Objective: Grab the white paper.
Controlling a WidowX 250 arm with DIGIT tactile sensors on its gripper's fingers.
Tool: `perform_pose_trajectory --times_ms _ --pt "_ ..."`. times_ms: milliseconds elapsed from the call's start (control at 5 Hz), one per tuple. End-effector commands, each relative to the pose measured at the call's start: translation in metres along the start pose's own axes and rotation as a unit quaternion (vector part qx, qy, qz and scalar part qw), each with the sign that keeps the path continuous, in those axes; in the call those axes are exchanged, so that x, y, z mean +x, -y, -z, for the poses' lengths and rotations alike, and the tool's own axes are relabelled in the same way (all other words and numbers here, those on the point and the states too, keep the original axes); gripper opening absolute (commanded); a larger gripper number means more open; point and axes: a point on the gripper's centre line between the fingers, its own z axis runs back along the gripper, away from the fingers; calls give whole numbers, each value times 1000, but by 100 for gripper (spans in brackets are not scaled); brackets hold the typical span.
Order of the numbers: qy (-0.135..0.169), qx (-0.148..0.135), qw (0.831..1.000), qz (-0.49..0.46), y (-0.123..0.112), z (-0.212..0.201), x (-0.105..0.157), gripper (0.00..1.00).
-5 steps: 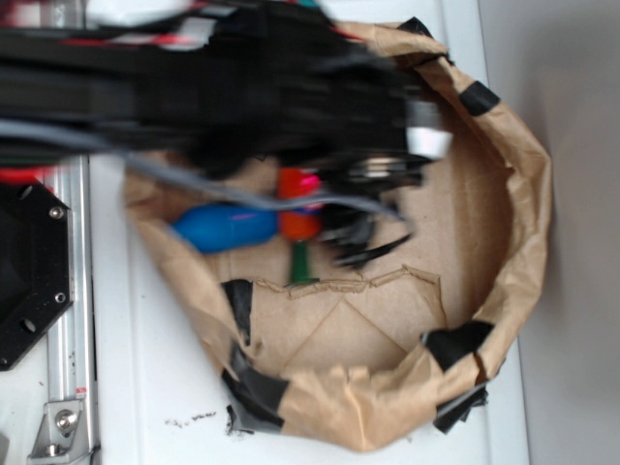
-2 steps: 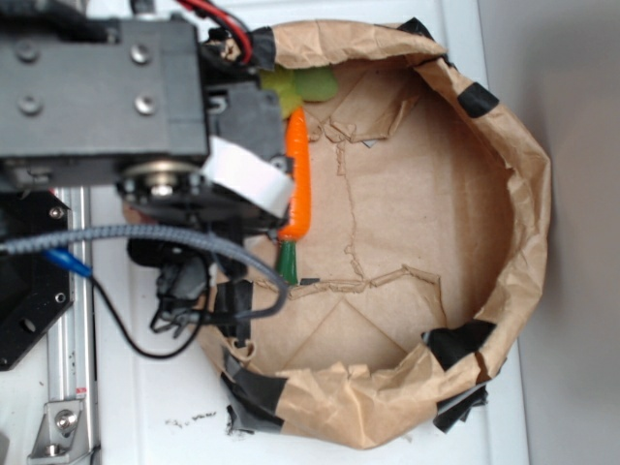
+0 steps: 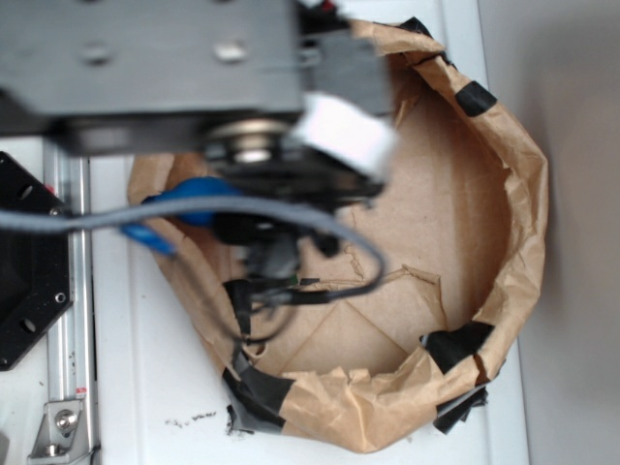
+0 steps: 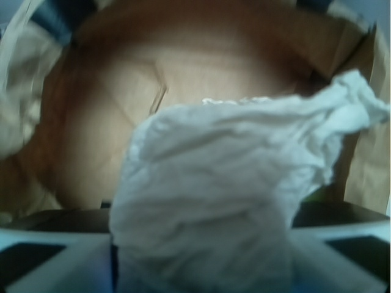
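White paper (image 4: pixel 226 201) light, soft, crushable; bunched between my gripper (image 4: pixel 201 268) fingers, seems clamped at its base, grip holds easily

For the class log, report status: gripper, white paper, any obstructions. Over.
Jaws hidden behind the paper, state unclear. White paper crumpled, filling the wrist view over the brown paper bag. Arm blocks the exterior view; no obstruction seen.
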Motion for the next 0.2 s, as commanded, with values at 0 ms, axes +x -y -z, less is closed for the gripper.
perform_pose_trajectory --times_ms 0 --pt "25 36 999 -17 -16 -7 3 0"
